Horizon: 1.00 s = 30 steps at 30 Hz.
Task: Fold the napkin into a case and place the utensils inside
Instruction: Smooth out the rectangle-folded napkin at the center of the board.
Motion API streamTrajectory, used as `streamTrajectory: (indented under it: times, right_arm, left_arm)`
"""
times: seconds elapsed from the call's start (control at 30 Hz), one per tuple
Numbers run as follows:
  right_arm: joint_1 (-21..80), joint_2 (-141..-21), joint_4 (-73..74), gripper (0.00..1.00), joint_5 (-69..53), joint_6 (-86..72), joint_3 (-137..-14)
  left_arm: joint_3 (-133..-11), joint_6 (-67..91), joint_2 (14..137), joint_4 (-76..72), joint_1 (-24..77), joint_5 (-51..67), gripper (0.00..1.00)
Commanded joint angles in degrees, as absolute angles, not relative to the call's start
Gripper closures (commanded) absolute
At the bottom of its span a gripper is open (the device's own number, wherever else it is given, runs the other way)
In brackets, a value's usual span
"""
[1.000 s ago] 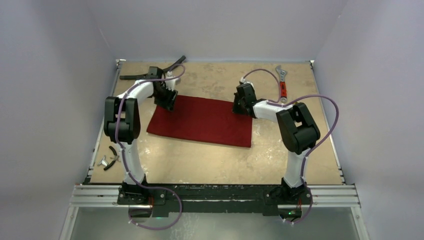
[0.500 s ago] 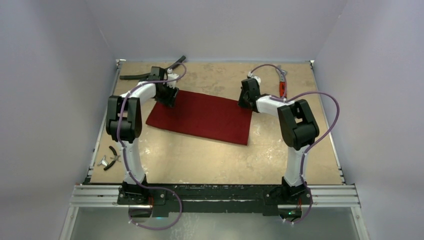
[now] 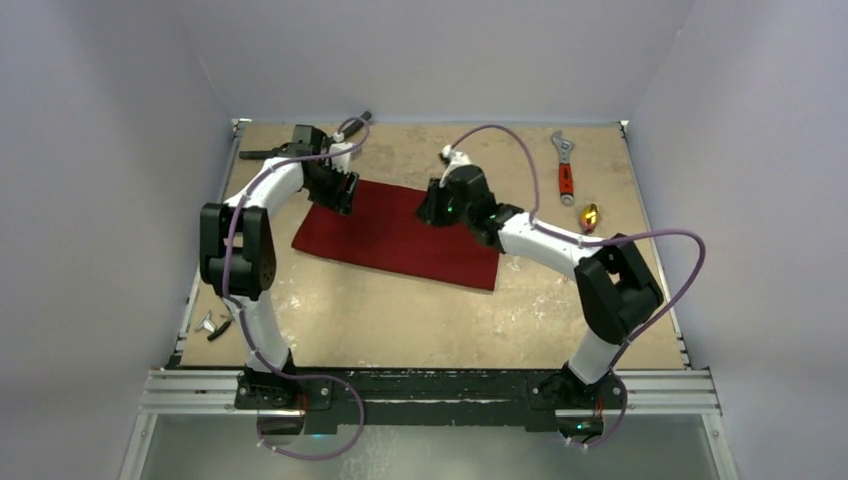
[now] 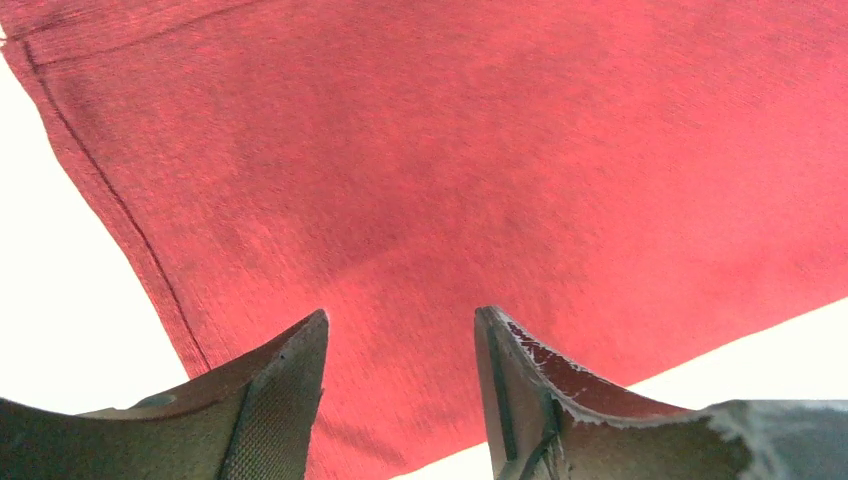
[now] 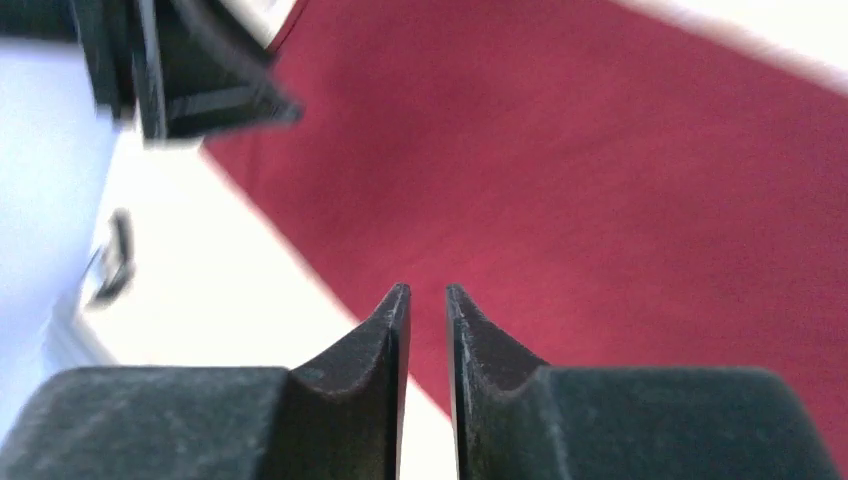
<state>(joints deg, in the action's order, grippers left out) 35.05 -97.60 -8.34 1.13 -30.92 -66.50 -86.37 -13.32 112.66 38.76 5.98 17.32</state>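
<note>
We see the napkin (image 3: 400, 235) flat on the surface (image 3: 420, 310), open room along its near edge. The left hand (image 4: 400, 320), spread and empty, hovers over its far-left corner; the right hand (image 5: 428, 290), barely parted, pinching nothing, hangs above its far edge. A gold utensil (image 3: 590, 214) lies well right of it.

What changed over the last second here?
The right gripper released the far right corner of the napkin and swung left along its far edge, uncovering a gold utensil. The left gripper stayed at the far left corner, jaws open. The wrench is unmoved.
</note>
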Motion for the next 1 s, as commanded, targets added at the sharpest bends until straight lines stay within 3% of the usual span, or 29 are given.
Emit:
streamTrajectory:
  times: [0.0,0.17,0.47,0.7,0.97]
  right_arm:
    - [37.82,-101.59,-15.55,0.82,-22.73,-36.19,-62.17]
    - [38.58,-107.72,-12.54,1.00,-26.35,-36.16,-65.17]
    - [38.57,-117.80,-6.62,1.00,-25.58,-35.59,-68.86]
    - [37.82,-118.31,-6.62,1.00,-23.38,-35.39,-66.44]
    - [36.91,-117.04,-4.63,1.00,-23.23,-32.38,-64.82]
  left_arm:
    - [-85.25,-19.59,108.41,47.22,5.65,27.19,0.48]
    - [-81.86,-19.83,110.82,49.65,6.22,37.84,0.55]
    - [-78.53,-18.60,117.14,47.25,10.81,42.23,0.64]
    - [-75.40,-20.36,117.94,44.96,10.33,37.15,0.67]
    - [-74.45,-23.58,114.30,38.20,9.10,20.23,0.70]
